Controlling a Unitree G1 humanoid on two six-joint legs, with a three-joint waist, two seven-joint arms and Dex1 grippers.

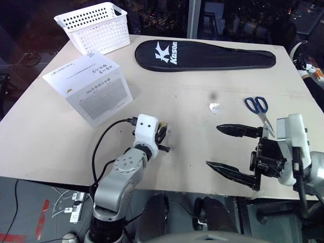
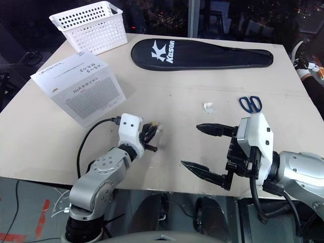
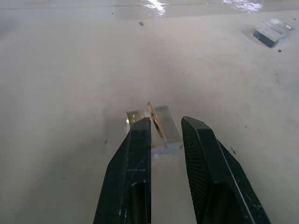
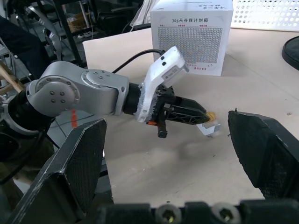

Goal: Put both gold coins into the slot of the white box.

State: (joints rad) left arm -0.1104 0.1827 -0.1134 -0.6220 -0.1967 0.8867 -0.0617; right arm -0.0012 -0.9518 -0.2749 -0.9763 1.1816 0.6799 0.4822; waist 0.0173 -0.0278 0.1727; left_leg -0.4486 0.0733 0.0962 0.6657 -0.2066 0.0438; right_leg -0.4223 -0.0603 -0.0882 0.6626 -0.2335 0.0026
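One gold coin point(image 3: 154, 119), upright in its clear holder point(image 3: 164, 128), is bracketed by the left gripper point(image 3: 166, 126)'s part-closed fingers, not yet clenched; pinching is needed next.

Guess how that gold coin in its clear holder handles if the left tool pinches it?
The gold coin stands on edge in a small clear holder, so it probably tips or slips out easily. Thin and shiny: likely slippery. The holder looks light, apt to slide on the table.

The thin dark slot in the white cardboard box point(image 1: 93, 88) can just about be made out. The left gripper's black fingers point(image 3: 135, 154) partly cover the small clear plastic holder point(image 3: 163, 128). The second clear holder point(image 3: 274, 31) is whole in the picture; it looks empty.
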